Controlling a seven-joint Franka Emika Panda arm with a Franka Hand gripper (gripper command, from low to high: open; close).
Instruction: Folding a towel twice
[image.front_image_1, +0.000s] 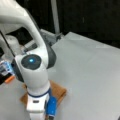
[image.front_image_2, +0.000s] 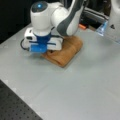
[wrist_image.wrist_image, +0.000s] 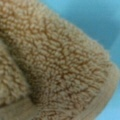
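Hovering low over towel (image.front_image_2: 67, 51), my hand (image.front_image_2: 47, 52) right down at its edge on a front view's left. Towel directly beneath hand, lying on grey bench (image.front_image_2: 82, 85), already compact and layered. Wrist view filled by terry pile (wrist_image.wrist_image: 60, 67), rounded fold showing, bench beyond. Fingers hidden behind wrist housing; cannot tell if spread or pinching cloth.

Grey table (image.front_image_1: 87, 65) fills both front views. Small orange object (image.front_image_1: 9, 79) at nine o'clock edge. Black perforated board (image.front_image_2: 15, 107) at seven o'clock corner. Metal post (image.front_image_1: 55, 16) at twelve o'clock.
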